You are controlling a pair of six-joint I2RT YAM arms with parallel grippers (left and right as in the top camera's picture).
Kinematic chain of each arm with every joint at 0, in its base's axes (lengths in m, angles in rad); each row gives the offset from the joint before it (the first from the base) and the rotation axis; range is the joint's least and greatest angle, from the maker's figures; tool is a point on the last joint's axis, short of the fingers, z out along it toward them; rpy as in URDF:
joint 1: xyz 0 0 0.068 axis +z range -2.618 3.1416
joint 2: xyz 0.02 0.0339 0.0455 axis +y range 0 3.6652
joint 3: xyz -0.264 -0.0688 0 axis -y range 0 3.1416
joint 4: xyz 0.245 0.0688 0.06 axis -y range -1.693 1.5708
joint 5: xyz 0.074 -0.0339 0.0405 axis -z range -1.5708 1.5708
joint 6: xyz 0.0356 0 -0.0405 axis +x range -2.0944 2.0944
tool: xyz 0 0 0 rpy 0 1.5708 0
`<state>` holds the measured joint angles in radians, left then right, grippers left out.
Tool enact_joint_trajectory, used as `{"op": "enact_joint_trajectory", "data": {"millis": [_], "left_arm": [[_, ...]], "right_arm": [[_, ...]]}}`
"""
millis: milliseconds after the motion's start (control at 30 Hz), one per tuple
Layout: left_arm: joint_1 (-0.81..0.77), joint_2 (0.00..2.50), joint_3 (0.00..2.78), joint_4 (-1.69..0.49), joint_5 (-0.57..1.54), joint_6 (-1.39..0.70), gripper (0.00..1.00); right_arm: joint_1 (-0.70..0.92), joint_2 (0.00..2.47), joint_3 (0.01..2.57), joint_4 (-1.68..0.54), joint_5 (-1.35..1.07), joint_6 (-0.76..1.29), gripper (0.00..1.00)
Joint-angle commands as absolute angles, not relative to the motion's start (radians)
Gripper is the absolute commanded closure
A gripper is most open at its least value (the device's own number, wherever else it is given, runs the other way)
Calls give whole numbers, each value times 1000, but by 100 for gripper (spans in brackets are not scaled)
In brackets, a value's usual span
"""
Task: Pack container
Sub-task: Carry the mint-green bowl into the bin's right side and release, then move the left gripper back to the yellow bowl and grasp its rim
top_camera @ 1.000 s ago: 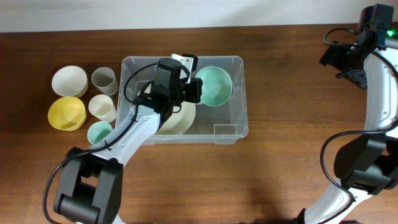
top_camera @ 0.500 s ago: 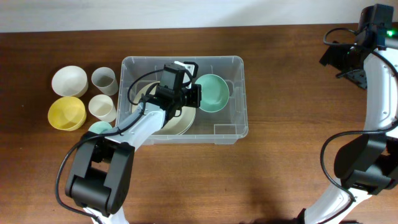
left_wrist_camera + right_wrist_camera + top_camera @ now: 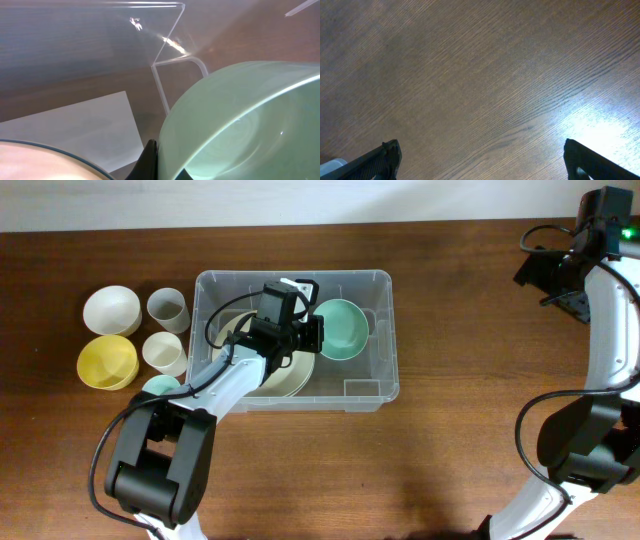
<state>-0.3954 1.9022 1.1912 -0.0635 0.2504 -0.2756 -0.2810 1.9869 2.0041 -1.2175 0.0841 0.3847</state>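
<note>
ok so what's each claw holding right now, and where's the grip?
Left claw grips the green bowl by its rim, inside the container. Right claw is open over the table, holding nothing.

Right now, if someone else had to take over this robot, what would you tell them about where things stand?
Left gripper: inside the container, shut on the rim of the mint-green bowl, not yet released.
Right gripper: open, empty, above the table at the far right.
Done: a cream plate lies in the container.
Left to do: let go of the mint-green bowl, then likely pack the white bowl, yellow bowl, grey cup, cream cup and small teal cup, all standing left of the container.
</note>
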Motion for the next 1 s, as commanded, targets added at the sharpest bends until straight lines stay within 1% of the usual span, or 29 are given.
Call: {"op": "enact_joint_trajectory", "data": {"millis": [0, 100, 133, 200, 300, 433, 500, 633, 733, 800, 867, 967], "left_arm": [[-395, 1902, 1211, -62, 269, -251, 98], [-395, 1902, 1211, -64, 268, -229, 92], [-395, 1902, 1211, -68, 268, -228, 89], [-395, 1902, 1211, -72, 269, -214, 86], [-395, 1902, 1211, -76, 269, -206, 75], [-395, 1902, 1211, -65, 268, -203, 67], [-395, 1902, 1211, -44, 269, -203, 61], [-395, 1902, 1214, -7, 269, -203, 58], [-392, 1901, 1235, -9, 269, -203, 50], [-375, 1884, 1268, -24, 269, -203, 41], [-348, 1850, 1303, -62, 269, -203, 38], [-269, 1749, 1374, -196, 265, -173, 32]], "right_arm": [[-282, 1987, 2001, -1214, 86, 386, 1], [-282, 1987, 2001, -1214, 86, 386, 1], [-282, 1987, 2001, -1214, 86, 386, 1], [-282, 1987, 2001, -1214, 86, 386, 1], [-282, 1987, 2001, -1214, 86, 386, 1], [-282, 1987, 2001, -1214, 86, 386, 1], [-282, 1987, 2001, -1214, 86, 386, 1], [-282, 1987, 2001, -1214, 86, 386, 1], [-282, 1987, 2001, -1214, 86, 386, 1], [-282, 1987, 2001, -1215, 86, 386, 1], [-282, 1987, 2001, -1214, 86, 386, 1], [-282, 1987, 2001, -1214, 86, 386, 1]]}}
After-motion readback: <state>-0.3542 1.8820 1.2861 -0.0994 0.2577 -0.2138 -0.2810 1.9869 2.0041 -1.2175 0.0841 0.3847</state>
